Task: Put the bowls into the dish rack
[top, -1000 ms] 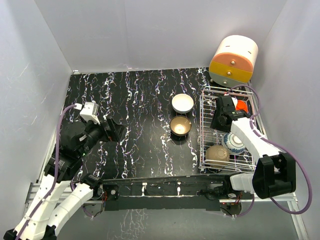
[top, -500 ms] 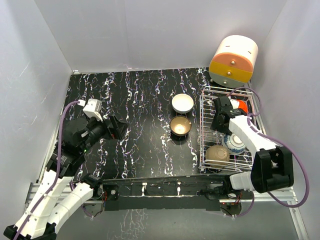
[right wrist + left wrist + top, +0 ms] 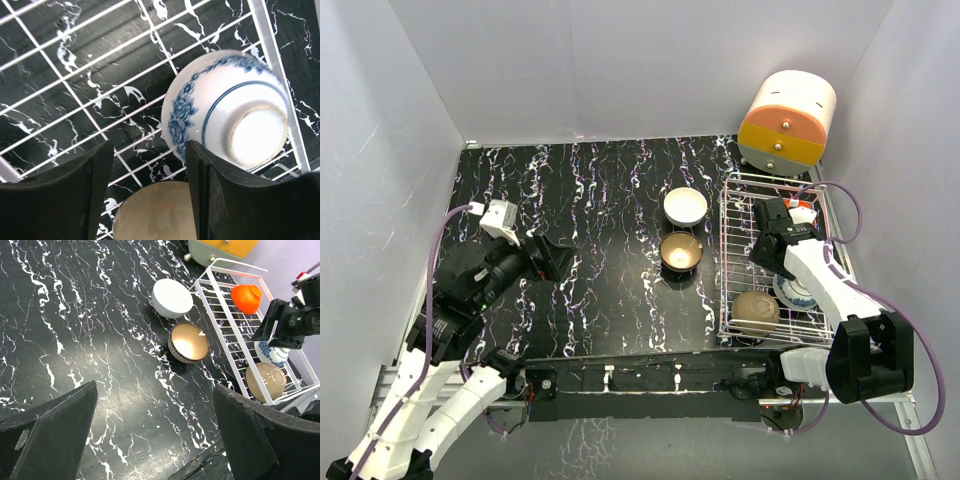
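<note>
The dish rack (image 3: 724,250) is sitting on the black marbled table (image 3: 590,200), and three bowls are already lying inside it. The red bowl (image 3: 248,297) is resting at the rack's far end. The blue-and-white bowl (image 3: 227,115) is lying tipped over along the rack's right side, showing its pale foot ring to the wrist camera. The tan bowl (image 3: 756,311) is sitting upside down in the rack's near left corner, just beside the blue-and-white one.

The right gripper (image 3: 149,150) is hanging over the middle of the rack, above its wires. Its fingers (image 3: 75,200) are standing apart with nothing between them, and the blue-and-white bowl is lying just past its right finger, not touching it as far as the view shows.

Two bowls are waiting outside the rack, just to its left. The white bowl (image 3: 685,206) is sitting level with the rack's far half. The brown bowl with the gold inside (image 3: 680,251) is sitting upright level with its middle.

The left gripper (image 3: 155,390) is hovering well to the left of the rack, spread wide and empty. An orange-and-cream drum box (image 3: 788,120) is standing just beyond the rack's far end.
</note>
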You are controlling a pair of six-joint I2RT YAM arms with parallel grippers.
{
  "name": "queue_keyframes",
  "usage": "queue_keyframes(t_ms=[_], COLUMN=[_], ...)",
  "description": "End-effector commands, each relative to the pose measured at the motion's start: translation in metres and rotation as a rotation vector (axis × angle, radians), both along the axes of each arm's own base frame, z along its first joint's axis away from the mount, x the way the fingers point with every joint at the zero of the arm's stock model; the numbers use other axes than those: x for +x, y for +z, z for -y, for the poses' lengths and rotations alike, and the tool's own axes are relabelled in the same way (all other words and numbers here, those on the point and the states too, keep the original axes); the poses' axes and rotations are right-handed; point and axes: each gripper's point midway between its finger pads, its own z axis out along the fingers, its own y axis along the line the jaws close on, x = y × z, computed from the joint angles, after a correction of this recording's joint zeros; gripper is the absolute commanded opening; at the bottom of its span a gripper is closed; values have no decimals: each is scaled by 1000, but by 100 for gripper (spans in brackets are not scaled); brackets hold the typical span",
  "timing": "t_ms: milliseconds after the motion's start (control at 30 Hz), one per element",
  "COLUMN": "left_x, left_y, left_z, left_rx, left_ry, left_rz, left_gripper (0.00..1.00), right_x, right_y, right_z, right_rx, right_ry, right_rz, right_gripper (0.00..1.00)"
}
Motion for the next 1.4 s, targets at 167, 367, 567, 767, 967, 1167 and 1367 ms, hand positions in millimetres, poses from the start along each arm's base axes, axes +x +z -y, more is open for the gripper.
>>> queue_keyframes(t_ms=[167,367,567,767,967,1167,1367], left_x=[-15,-17,-13,-5,4,11,10], left_y=[8,7,5,5,6,16,30], left_z=[-3,-6,-11,-14,-16,-29,-44], left_rx=[-19,-17,-5,8,11,32,51], left_ry=[-22,-11,20,59,99,180,250], left_rz=[43,41,30,15,-6,0,11], left_gripper=[97,97,97,97,97,97,97], right_x=[-19,-2,25,44,70,101,132], right_y=[-13,18,74,113,136,153,151], right_z=[10,-9,-25,-37,-61,-117,-183], right_rx=[-16,82,132,145,192,165,111], right_ry=[-78,-2,115,221,370,517,668], right_rz=[-33,76,216,321,373,390,384], right_gripper=[64,65,75,99,99,100,97])
